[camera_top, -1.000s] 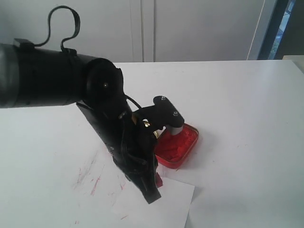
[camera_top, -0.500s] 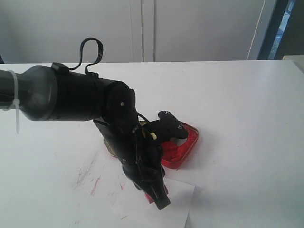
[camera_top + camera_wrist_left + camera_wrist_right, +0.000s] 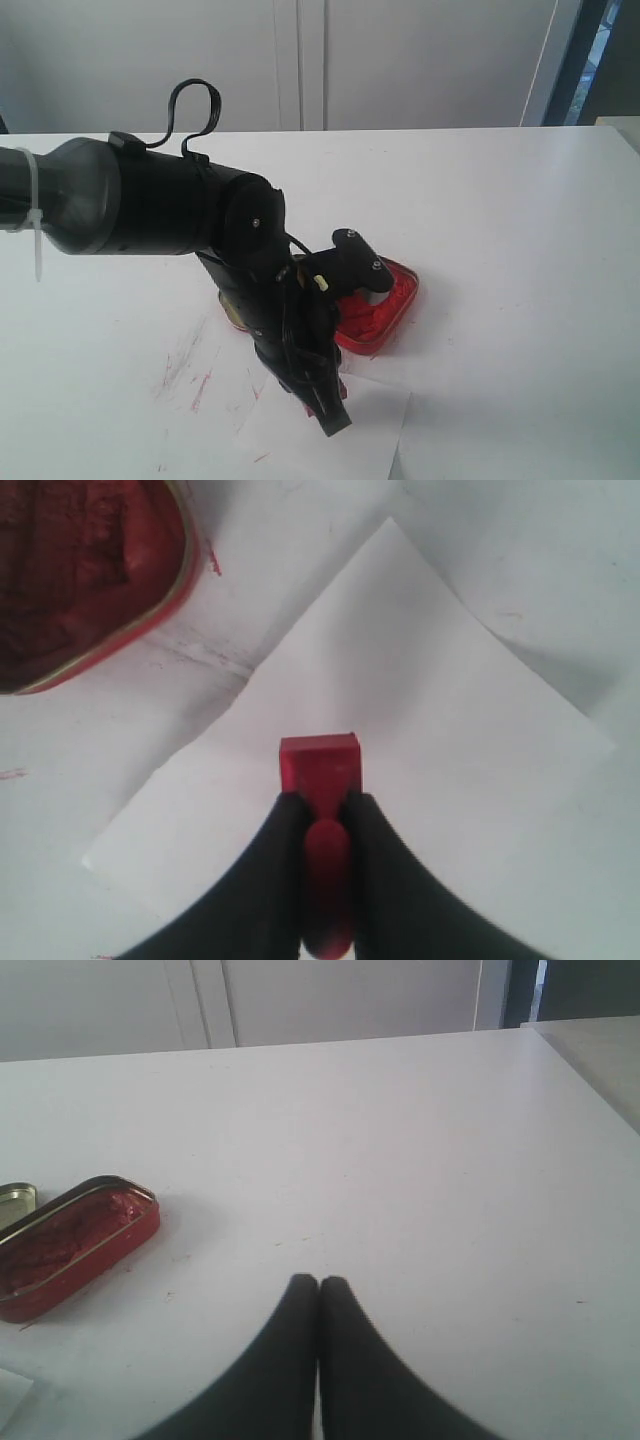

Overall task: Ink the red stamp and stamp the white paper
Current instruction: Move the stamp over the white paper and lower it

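Gripping red stamp (image 3: 319,764) over white paper (image 3: 420,680), left fingers (image 3: 268,885); right fingers (image 3: 290,1360) closed; ink tin (image 3: 80,570) nearby.

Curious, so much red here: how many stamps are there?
1: the red stamp, in the left gripper, over the white paper. The arm may hide others.

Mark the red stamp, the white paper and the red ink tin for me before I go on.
red stamp (image 3: 318,763), left wrist view, on its rectangular base.
white paper (image 3: 420,680), left wrist view, on bare sheet.
red ink tin (image 3: 100,1268), right wrist view, on its outer wall.
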You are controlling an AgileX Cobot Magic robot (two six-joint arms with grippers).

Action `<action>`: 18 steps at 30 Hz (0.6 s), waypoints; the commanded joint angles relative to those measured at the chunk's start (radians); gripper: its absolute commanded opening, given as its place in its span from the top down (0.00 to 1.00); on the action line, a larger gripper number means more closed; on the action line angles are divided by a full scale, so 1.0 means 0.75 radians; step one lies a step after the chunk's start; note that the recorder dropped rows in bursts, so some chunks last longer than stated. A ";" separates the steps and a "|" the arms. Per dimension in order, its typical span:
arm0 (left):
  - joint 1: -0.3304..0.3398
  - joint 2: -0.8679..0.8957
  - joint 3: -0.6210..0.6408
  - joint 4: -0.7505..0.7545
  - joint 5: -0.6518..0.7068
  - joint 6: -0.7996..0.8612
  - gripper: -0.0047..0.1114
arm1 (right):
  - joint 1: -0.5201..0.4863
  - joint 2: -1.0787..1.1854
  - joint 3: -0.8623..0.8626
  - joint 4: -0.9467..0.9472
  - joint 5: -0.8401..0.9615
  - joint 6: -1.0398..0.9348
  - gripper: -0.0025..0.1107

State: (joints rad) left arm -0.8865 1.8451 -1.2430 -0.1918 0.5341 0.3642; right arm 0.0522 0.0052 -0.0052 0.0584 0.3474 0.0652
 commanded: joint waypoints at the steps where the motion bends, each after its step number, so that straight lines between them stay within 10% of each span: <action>1: -0.008 0.032 0.005 0.013 0.017 -0.012 0.96 | -0.005 -0.007 0.007 -0.009 -0.009 0.000 0.98; 18: -0.008 0.189 0.005 0.020 0.020 -0.014 0.96 | -0.005 -0.007 0.007 -0.009 -0.009 0.000 0.98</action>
State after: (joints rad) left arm -0.8865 1.9246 -1.2573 -0.1764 0.5388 0.3606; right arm 0.0522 0.0052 -0.0052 0.0584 0.3474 0.0652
